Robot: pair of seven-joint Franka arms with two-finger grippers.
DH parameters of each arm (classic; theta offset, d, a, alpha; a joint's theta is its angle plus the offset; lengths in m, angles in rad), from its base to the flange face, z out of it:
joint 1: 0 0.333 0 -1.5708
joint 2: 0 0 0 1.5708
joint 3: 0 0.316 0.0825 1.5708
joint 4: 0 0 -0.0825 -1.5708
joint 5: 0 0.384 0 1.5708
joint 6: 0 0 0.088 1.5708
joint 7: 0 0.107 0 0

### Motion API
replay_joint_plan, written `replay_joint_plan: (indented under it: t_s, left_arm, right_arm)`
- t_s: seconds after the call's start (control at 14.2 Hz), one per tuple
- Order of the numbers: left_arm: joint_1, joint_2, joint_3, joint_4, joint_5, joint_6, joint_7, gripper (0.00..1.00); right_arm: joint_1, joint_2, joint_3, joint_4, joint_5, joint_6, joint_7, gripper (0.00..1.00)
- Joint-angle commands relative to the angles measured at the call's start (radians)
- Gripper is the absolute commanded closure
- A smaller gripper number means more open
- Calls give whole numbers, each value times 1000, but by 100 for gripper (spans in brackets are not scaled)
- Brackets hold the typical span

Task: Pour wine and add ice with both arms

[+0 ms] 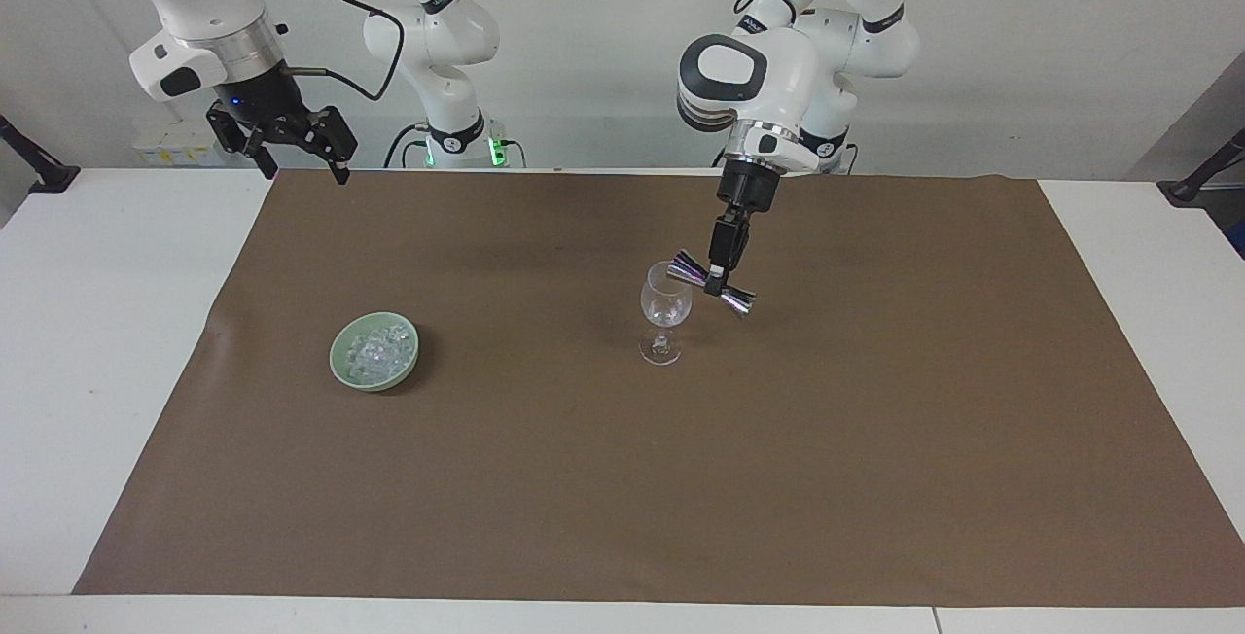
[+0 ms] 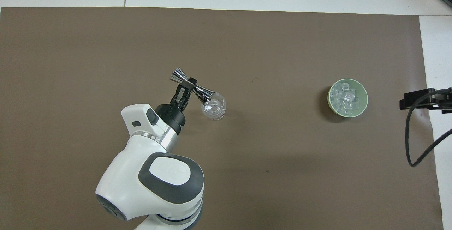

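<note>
Over the clear stemmed glass (image 1: 665, 308), a shiny steel jigger (image 1: 716, 283).

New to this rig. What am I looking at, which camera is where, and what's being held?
Two white robot arms work at a table covered by a brown mat. One picture faces the robots from across the table; the other looks steeply down from above their own end, so the two are half a turn apart. On the mat stand a stemmed glass and, toward the right arm's end, a green bowl of ice. The left gripper is shut on a metal jigger, a double-ended measuring cup, tilted with one end at the glass's rim. The right gripper waits open, up in the air over the bowl's side of the mat.
</note>
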Motion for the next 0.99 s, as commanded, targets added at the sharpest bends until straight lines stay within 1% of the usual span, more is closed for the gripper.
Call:
replay_joint_plan:
  t_s: [0.0,0.42,0.71,0.92]
  left_arm:
    - [-22,16,11,22,25,26,42,100]
    - [-22,13,13,19,88,28,82,100]
    - [-23,12,13,19,108,28,145,100]
    - [-35,10,13,17,126,28,149,100]
  right_arm:
    - [-3,-23,1,-22,9,1,-21,0]
    - [-3,-23,1,-24,9,1,-21,0]
    - [-3,-23,1,-22,9,1,-21,0]
    - [-3,-23,1,-22,9,1,-21,0]
